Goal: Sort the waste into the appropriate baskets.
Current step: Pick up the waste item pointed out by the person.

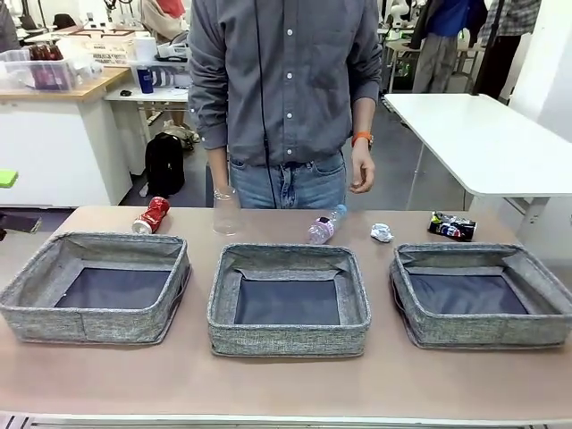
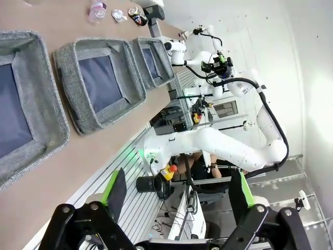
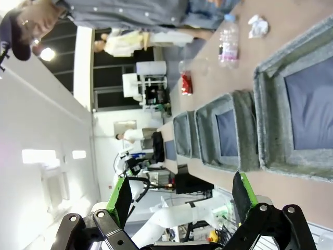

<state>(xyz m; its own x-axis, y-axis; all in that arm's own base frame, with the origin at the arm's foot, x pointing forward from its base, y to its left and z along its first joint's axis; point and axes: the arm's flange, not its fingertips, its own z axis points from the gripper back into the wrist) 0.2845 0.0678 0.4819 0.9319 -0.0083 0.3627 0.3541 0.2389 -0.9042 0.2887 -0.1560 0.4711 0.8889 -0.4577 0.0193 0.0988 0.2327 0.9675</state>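
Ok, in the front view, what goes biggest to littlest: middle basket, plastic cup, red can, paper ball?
1. middle basket, by far
2. plastic cup
3. red can, nearly the cup's size, so that order is unsure
4. paper ball, smallest

We saw a tan table (image 1: 286, 384) running across the front view. Behind its far edge stood a person in a grey button shirt (image 1: 295, 80) and blue jeans (image 1: 290, 186). An orange wristband (image 1: 361, 138) sat on one arm, and a thin black cable (image 1: 261, 89) hung down the shirt front. On the floor farther back, a black backpack (image 1: 164, 164) sat near a white cabinet with a wooden top (image 1: 63, 91), which carried clear plastic boxes (image 1: 36, 71). A blue cup (image 1: 145, 80) stood on a desk just beside the cabinet. A long white table (image 1: 487, 143) stood off to the right, well apart from ours. A small green object (image 1: 7, 178) showed at the left edge; we could not tell what it was.
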